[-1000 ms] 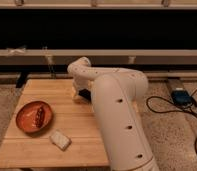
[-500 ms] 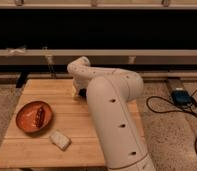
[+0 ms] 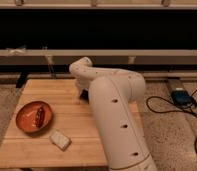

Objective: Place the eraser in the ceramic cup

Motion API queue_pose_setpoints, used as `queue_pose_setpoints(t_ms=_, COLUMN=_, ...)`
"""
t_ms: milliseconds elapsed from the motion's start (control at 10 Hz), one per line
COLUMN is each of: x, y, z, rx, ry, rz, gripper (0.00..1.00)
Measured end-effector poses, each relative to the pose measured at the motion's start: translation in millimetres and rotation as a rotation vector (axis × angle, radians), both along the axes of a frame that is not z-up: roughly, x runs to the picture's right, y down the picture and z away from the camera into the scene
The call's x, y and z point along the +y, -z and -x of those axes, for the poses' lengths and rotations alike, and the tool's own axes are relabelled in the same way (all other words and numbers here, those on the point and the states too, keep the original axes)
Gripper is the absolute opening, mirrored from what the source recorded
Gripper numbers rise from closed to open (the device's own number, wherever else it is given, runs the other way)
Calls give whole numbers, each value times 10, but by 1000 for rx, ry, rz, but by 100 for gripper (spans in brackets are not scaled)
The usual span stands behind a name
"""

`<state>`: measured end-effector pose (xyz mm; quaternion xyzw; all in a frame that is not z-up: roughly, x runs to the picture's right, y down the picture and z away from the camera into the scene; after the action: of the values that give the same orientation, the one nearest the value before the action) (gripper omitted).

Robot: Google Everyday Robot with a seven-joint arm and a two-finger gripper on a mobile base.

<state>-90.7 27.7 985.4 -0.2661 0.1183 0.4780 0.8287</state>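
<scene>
In the camera view, a wooden surface (image 3: 67, 145) fills the lower left of the frame, standing on a speckled floor (image 3: 177, 140). The robot's white arm (image 3: 114, 115) rises from the lower middle, bends at a thick elbow in the centre and reaches back toward the far middle of the surface. The gripper (image 3: 84, 93) shows only as a small dark shape below the arm's rounded wrist, low over the wood near the surface's far edge; the arm covers most of it, so it cannot be told whether it is open, closed or holding anything.

The eraser and the ceramic cup cannot be made out; the arm's bulk hides the right half of the surface.

At left centre lies a round orange plate (image 3: 26, 120) with a dark reddish-brown bar (image 3: 40, 116) on it. Just below and to the right of the plate, apart from it, a pale beige sponge-like block (image 3: 60, 140) lies on the bare wood.

At right, a blue device (image 3: 181, 97) sits on the floor with black cables (image 3: 164, 107) looping around it.
</scene>
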Motion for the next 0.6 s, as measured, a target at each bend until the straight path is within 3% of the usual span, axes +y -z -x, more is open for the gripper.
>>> queue_pose_setpoints(t_ms=200, x=-61, y=207, z=-2, rx=-49, ry=-21, rz=-18, gripper=2)
queue_pose_setpoints(t_ms=600, x=-245, y=876, z=68, rx=-180, ry=-57, rz=-73, gripper=0)
